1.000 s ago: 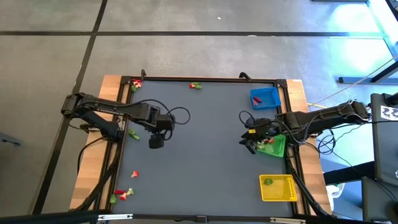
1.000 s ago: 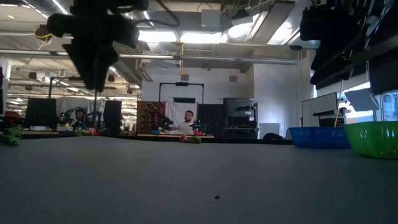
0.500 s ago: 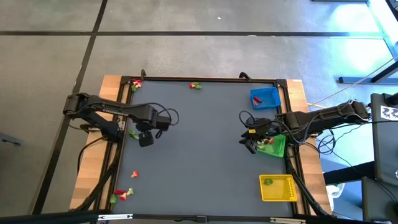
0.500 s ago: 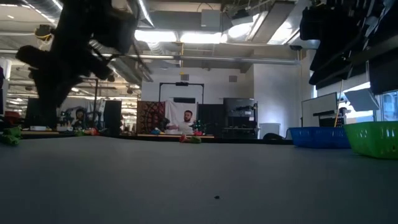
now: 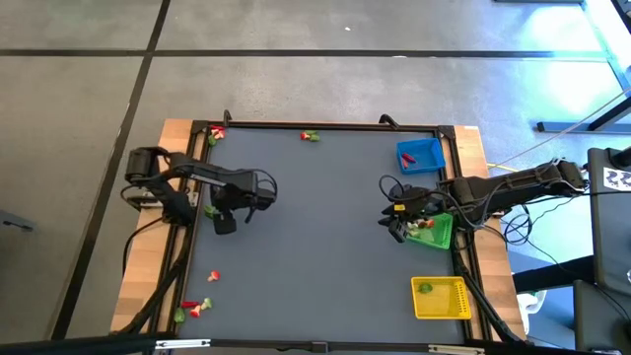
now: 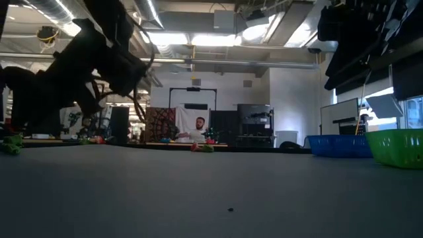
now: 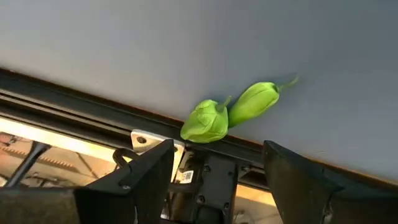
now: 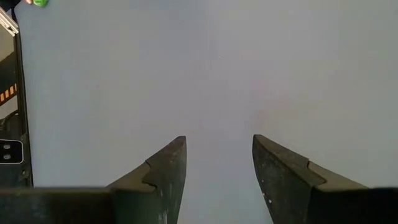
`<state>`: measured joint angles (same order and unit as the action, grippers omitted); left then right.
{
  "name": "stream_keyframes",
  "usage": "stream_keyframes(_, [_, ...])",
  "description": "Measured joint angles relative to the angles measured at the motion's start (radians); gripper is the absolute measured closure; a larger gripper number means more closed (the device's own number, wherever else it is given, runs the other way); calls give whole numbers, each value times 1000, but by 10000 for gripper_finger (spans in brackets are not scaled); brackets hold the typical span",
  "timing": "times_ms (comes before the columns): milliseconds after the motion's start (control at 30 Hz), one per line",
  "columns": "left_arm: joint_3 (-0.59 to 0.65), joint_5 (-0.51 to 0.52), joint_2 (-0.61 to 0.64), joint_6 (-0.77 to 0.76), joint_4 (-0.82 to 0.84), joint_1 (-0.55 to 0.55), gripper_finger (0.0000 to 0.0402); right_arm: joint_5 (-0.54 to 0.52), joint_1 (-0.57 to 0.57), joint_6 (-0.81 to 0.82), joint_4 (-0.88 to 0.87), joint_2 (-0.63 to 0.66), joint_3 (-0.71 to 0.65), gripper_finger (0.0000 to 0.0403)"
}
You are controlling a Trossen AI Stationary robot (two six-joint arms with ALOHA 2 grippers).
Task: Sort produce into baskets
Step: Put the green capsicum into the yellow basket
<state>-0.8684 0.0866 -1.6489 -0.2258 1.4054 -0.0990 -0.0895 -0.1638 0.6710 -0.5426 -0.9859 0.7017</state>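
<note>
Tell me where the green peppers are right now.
Two green peppers lie touching at the table's left edge, by the black frame rail, just ahead of the open left tool.

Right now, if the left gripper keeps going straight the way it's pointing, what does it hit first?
Probably the two green peppers at the mat's left edge: the left gripper, open and empty, has them centred just ahead. Past them is the table's dark frame rail. Depth is hard to judge.

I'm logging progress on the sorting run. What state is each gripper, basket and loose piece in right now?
left gripper: open, empty, near two green pieces at the table's left edge
right gripper: open, empty, beside the green basket
blue basket: holds red pieces
green basket: holds red and green pieces
yellow basket: holds one green piece
loose pieces: unsorted on the table
</note>
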Motion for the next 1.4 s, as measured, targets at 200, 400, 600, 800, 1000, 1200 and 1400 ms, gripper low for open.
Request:
stream_keyframes(200, [0,11,-70,59,-23,0,160,-1,0,-23,1,0,0,219])
stream_keyframes(400, [14,16,-126,127,-40,-1,160,-1,0,-23,1,0,0,219])
stream_keyframes(600, [66,16,-136,136,-63,-2,160,-1,0,-25,1,0,0,219])
stream_keyframes(800, [65,25,-135,139,-80,-26,168,-17,0,-25,3,0,0,219])
stream_keyframes(1000, [67,26,-135,138,-83,-75,214,-15,0,-25,2,0,0,219])
stream_keyframes(1200, [67,23,-135,139,-87,-111,258,-16,0,-25,2,0,0,219])
stream_keyframes(1400, [67,15,-135,142,-87,-142,300,-16,0,-26,2,0,0,219])
